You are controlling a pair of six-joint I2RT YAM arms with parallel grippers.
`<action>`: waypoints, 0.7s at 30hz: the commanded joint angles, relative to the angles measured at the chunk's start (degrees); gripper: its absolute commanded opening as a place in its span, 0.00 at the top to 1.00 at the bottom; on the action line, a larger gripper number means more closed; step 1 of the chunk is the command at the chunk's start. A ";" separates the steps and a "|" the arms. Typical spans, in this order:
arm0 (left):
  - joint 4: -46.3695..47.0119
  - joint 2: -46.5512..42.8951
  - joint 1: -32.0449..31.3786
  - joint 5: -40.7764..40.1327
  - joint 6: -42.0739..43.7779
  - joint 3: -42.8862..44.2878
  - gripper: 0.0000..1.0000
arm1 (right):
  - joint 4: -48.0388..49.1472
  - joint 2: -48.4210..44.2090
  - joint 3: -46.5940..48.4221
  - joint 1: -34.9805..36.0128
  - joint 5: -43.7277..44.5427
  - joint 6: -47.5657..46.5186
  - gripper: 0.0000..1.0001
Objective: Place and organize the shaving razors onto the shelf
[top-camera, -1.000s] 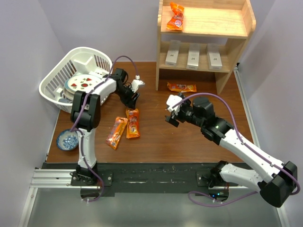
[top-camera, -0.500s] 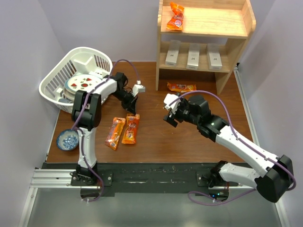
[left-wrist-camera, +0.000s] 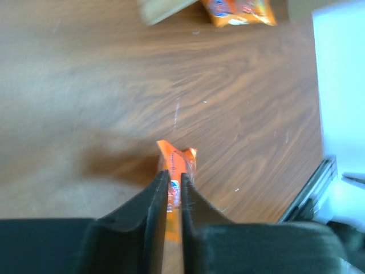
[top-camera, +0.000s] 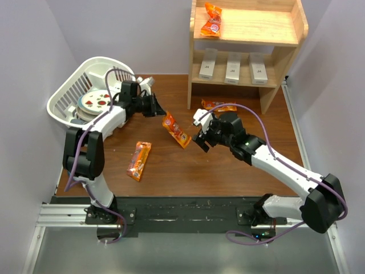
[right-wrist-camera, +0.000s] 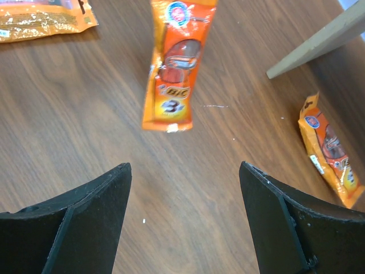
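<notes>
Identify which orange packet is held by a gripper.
The dangling packet, pinched by the left gripper. The others lie free: one on the shelf, one by its foot, one at table left.

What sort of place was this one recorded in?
Probably a robotics lab cell staged like a home or shop corner: plain panel walls close around a wood-grain table, the left arm and right arm bolted to a metal rail, and props like a wooden shelf and white basket.

Bright, even light; soft shadows on brown wooden surface (top-camera: 188,165). Left wrist view blurred, overexposed at right edge.
</notes>
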 commanded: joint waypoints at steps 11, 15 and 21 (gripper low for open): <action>-23.04 2.11 0.25 -6.21 21.29 14.51 0.29 | 4.25 2.44 3.29 -0.20 -1.59 3.70 0.20; -20.67 5.71 0.08 -5.52 35.39 17.25 0.27 | 5.04 2.62 2.41 -0.20 -2.73 5.02 0.20; -17.07 14.40 -0.27 -5.24 38.59 20.32 0.37 | 7.06 5.59 -0.31 0.76 -7.92 2.82 0.44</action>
